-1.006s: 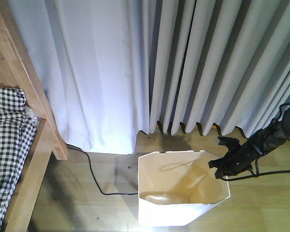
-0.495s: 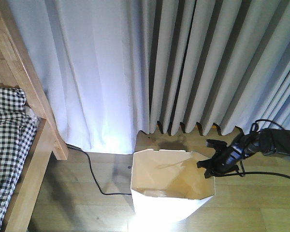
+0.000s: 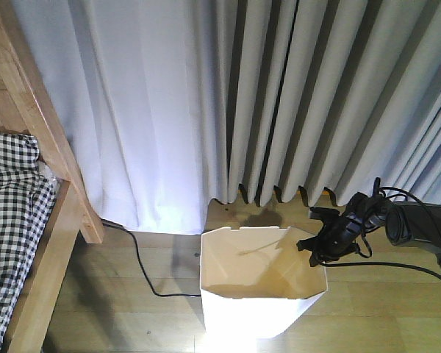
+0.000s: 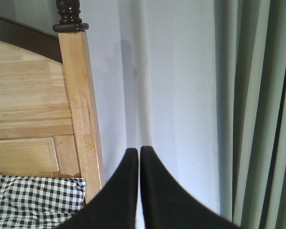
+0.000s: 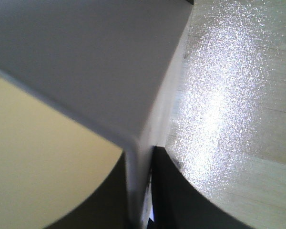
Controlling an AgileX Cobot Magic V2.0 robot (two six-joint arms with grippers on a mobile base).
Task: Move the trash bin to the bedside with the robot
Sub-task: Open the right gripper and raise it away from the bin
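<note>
The white trash bin [image 3: 261, 301] stands on the wooden floor near the curtain, to the right of the bed. Its cream inside [image 3: 257, 268] shows from above. My right gripper [image 3: 317, 246] is shut on the bin's right rim; in the right wrist view the bin's thin wall [image 5: 138, 157] sits pinched between the two black fingers [image 5: 178, 191]. The bed [image 3: 40, 243] with its light wooden frame and checked bedding [image 3: 11, 220] is at the left. My left gripper [image 4: 139, 151] is shut and empty, held up facing the bedpost [image 4: 81, 105] and wall.
Grey-white curtains [image 3: 279, 95] hang behind the bin down to the floor. A black cable [image 3: 143, 268] runs across the floor between the bed and the bin. The right arm's cables [image 3: 397, 265] trail to the right.
The bin has slid a little left and towards the curtain with the right gripper on its rim. The right arm has lowered and reached further left.
</note>
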